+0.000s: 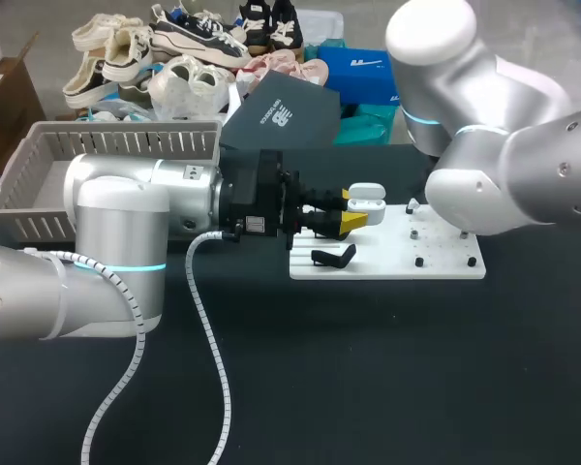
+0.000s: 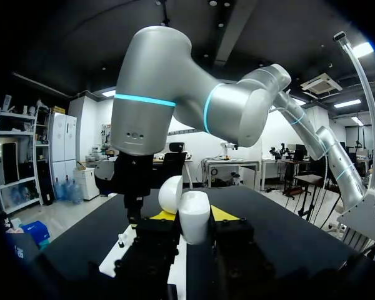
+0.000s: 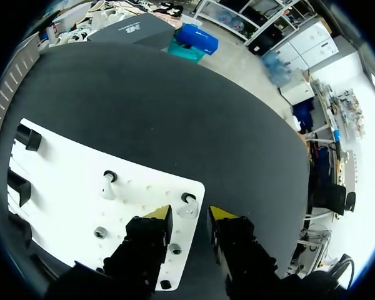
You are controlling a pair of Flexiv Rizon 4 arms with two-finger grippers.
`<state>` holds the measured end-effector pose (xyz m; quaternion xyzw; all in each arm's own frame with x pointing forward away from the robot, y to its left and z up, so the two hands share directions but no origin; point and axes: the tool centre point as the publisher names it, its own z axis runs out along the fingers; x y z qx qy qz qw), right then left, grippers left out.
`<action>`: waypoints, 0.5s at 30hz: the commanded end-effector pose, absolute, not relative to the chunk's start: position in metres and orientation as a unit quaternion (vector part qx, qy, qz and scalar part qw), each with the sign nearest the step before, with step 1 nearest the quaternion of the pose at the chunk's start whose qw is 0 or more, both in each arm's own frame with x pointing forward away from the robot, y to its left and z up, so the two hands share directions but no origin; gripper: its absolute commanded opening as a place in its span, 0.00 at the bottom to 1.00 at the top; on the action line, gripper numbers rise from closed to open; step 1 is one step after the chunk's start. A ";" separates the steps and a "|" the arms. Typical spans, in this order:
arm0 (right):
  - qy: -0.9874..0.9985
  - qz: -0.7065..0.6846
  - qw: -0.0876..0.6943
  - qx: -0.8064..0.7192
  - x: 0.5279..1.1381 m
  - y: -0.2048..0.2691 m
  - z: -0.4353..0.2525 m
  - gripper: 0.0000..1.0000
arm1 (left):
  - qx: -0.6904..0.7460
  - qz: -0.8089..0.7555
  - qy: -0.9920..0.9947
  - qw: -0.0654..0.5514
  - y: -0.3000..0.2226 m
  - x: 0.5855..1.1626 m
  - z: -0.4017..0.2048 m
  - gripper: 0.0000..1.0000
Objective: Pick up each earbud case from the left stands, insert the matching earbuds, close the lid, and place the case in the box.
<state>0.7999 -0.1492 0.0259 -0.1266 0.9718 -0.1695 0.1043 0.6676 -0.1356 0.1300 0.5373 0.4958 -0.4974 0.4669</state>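
Surface (image 1: 387, 387): matte black cover. Left arm (image 1: 126, 208) and right arm (image 1: 504, 165) are both smooth silver castings with cyan rings at the joints.

Box (image 1: 126, 129): grey slotted plastic, rectangular, behind the left arm and well back from the left hand (image 1: 352, 209).

Board (image 1: 416, 263): flat glossy white plate, lying under both hands.

Left hand is clamped on the earbud case (image 2: 195, 219), one black finger on each side, yellow tips against it. The case is smooth white plastic, a rounded pebble shape, and the lid is tipped open toward the back of the table. It is over the near end of the board. It is held up, not sitting on a stand.

A black angled stand (image 1: 334, 257) is just beside the left hand.

Right hand (image 3: 190, 214) hangs over the board's far corner, fingers apart with nothing between them. One small white earbud (image 3: 187, 206) sits on its peg just ahead of the tips. A second earbud (image 3: 107, 184) is farther along the board.
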 end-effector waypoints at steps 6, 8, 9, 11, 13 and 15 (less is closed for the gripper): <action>0.971 -0.178 0.100 -0.126 0.803 -0.148 0.023 0.34 | 0.538 -0.498 0.495 0.466 -0.136 0.669 0.130 0.00; 0.971 -0.179 0.099 -0.126 0.803 -0.148 0.022 0.34 | 0.538 -0.498 0.495 0.466 -0.136 0.669 0.130 0.00; 0.971 -0.179 0.098 -0.126 0.804 -0.148 0.022 0.33 | 0.538 -0.498 0.495 0.466 -0.136 0.669 0.130 0.00; 0.971 -0.180 0.098 -0.126 0.804 -0.148 0.021 0.30 | 0.538 -0.498 0.495 0.466 -0.136 0.669 0.130 0.00; 0.971 -0.180 0.097 -0.126 0.805 -0.148 0.020 0.19 | 0.538 -0.498 0.495 0.466 -0.136 0.669 0.130 0.00; 0.971 -0.181 0.096 -0.125 0.805 -0.148 0.020 0.14 | 0.538 -0.498 0.495 0.466 -0.136 0.669 0.130 0.00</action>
